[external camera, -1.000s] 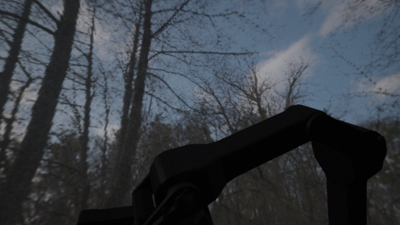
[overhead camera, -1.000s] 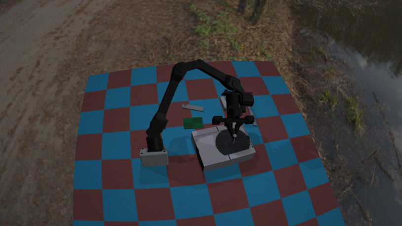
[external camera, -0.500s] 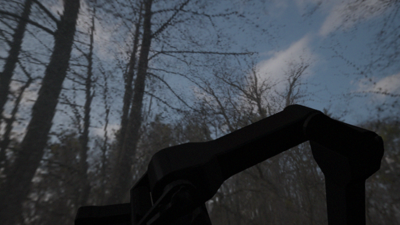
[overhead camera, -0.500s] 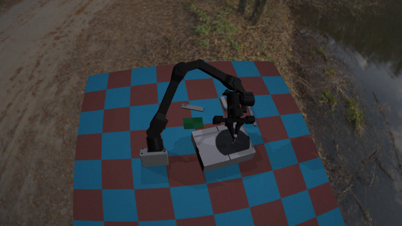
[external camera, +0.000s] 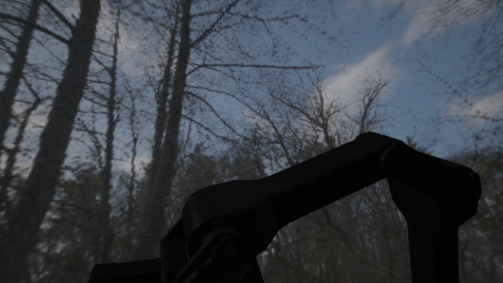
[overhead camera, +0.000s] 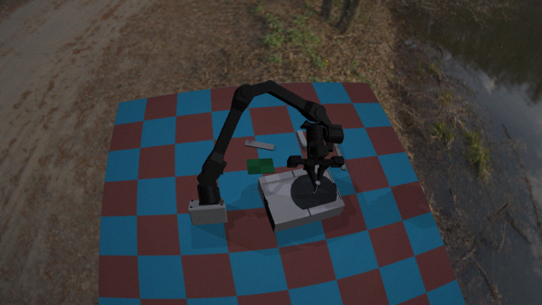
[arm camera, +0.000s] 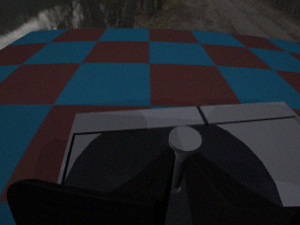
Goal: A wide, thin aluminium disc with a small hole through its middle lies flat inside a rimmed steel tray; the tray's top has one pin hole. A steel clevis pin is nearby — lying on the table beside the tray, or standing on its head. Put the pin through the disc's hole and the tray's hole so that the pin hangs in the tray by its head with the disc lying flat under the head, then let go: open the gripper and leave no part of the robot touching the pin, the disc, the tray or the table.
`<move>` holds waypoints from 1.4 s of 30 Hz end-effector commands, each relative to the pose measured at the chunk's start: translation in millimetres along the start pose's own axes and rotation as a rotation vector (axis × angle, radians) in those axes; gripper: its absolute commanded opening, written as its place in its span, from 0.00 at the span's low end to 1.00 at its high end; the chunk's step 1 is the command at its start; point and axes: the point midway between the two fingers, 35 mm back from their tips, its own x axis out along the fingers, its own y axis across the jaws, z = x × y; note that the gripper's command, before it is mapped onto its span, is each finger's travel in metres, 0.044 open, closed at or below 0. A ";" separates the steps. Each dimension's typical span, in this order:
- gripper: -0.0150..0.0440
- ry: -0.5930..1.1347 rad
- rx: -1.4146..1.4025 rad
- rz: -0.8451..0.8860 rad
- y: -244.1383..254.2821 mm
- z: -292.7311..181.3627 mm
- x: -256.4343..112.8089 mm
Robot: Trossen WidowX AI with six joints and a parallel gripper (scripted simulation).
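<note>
The jaws (overhead camera: 315,181) are closed on the clevis pin (overhead camera: 315,184) (arm camera: 185,139), gripping it beneath its head, presumably so the shank can enter first and the head stay on top. The pin is over the dark disc (overhead camera: 303,195) (arm camera: 118,153), which lies in the tray (overhead camera: 282,208) (arm camera: 111,119), between the table's (overhead camera: 258,273) (arm camera: 111,79) middle and its right edge as the top view shows it. Whether the tip has entered the hole I cannot tell; lining it up and lowering seems the step in hand.
</note>
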 end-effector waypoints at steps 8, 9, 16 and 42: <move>0.25 -0.020 0.008 0.003 -1.0 -1.6 0.0; 0.25 -0.020 0.009 0.003 -1.2 -1.6 0.0; 0.25 -0.021 0.020 0.009 -2.5 -1.8 -0.1; 0.25 0.016 0.017 0.007 -4.2 1.0 3.2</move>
